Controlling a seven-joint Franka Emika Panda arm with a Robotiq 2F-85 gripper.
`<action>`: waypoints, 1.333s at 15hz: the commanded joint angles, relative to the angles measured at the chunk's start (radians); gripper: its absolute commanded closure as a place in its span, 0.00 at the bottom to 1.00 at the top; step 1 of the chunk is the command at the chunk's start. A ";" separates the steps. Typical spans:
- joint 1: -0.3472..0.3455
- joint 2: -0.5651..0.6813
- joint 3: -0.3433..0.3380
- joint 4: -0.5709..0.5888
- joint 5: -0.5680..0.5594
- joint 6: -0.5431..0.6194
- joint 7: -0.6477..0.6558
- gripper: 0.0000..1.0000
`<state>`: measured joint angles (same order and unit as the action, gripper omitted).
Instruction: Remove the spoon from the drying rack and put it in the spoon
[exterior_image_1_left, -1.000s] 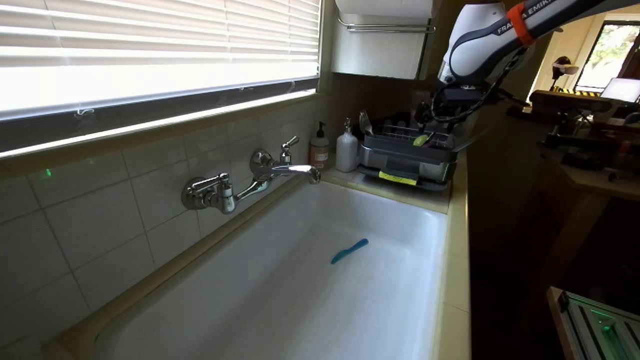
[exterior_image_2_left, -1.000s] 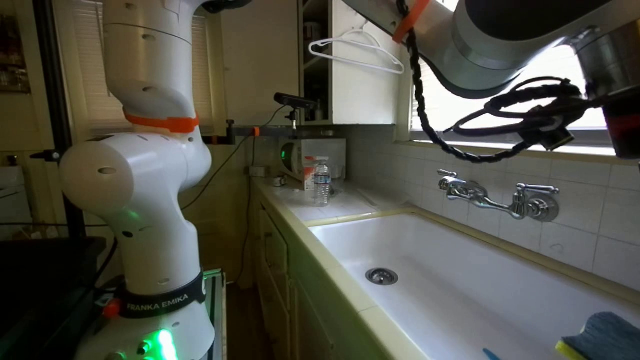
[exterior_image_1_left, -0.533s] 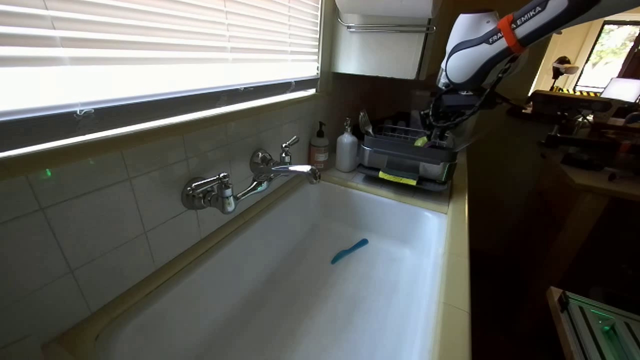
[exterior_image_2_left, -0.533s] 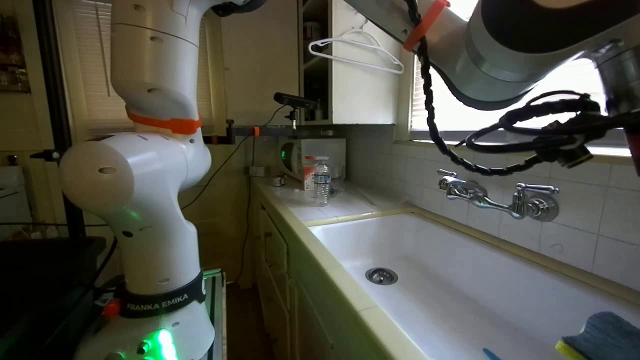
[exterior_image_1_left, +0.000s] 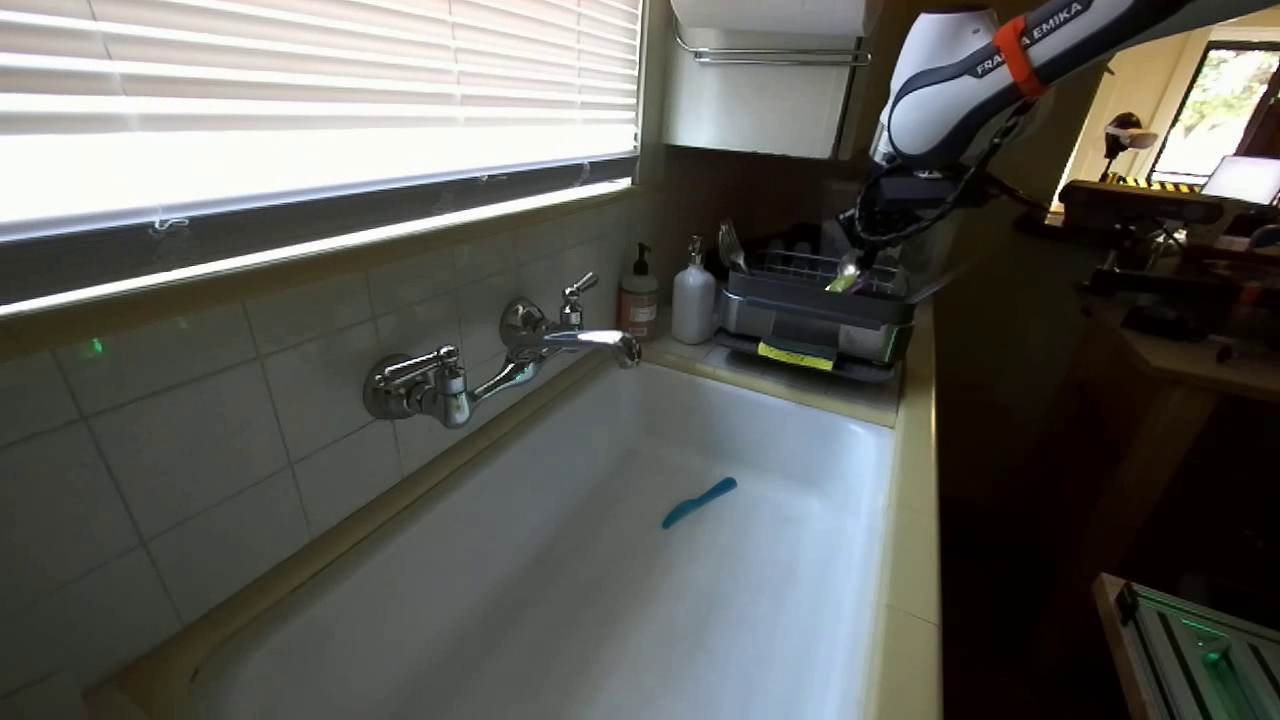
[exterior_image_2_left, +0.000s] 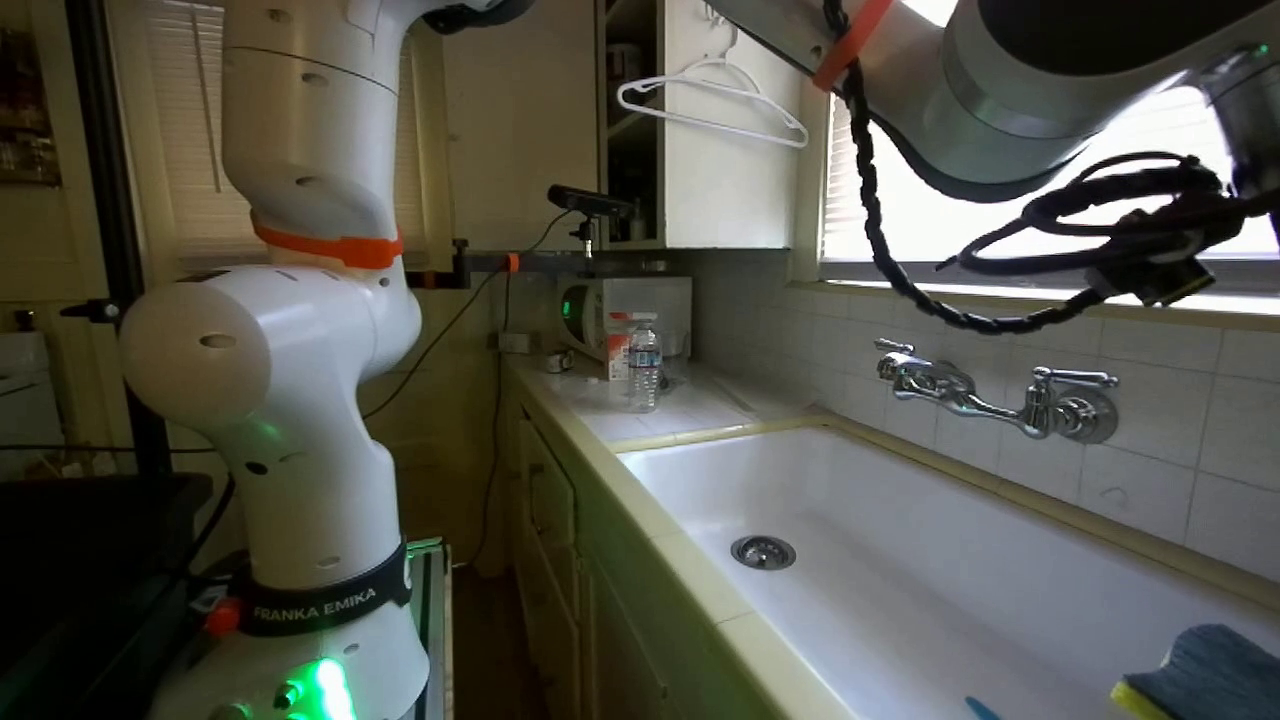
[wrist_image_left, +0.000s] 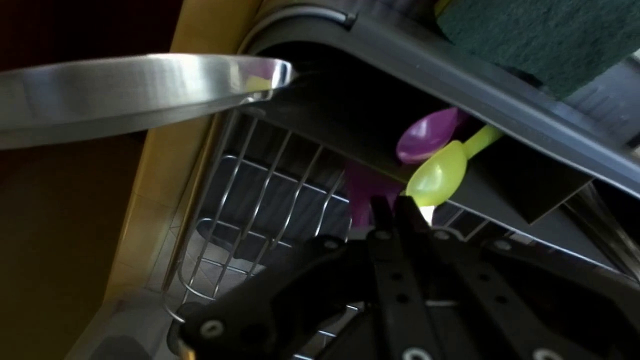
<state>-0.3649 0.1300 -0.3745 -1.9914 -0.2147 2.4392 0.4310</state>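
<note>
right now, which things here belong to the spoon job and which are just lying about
Part of the job:
gripper
lime spoon, likely the one meant
drying rack

Just lying about:
blue knife, in the sink
white pump bottle, beside the rack
black-topped bottle, beside the white one
water bottle, on the counter

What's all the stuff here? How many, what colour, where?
Sink: 1, white, under faucet
Faucet: 1, silver, tiled wall
Sink-side blinds: 1, white, above faucet
Knife: 1, blue, in sink
Drying rack: 1, dark grey, beside sink
Sponge: 1, grey and yellow, rack's front
Lime spoon: 1, yellow-green, in rack
Purple spoon: 1, purple, in rack
Metal cutlery: count unclear, silver, in rack
Metal piece: 1, silver, at rack's edge
Pump bottles: 2, white and brown, by rack
Water bottle: 1, clear, on counter
Microwave: 1, white, on counter
Arm: 1, white and black, over rack
End effector: 1, black, shut, by lime spoon; grip unclear
</note>
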 joint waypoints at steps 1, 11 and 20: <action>0.019 -0.004 -0.017 0.000 -0.035 0.004 0.031 0.99; 0.044 -0.069 -0.018 -0.007 -0.200 -0.023 0.093 0.99; 0.041 -0.102 0.012 -0.004 -0.241 -0.054 0.109 0.99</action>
<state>-0.3251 0.0331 -0.3682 -1.9899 -0.4367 2.4065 0.5095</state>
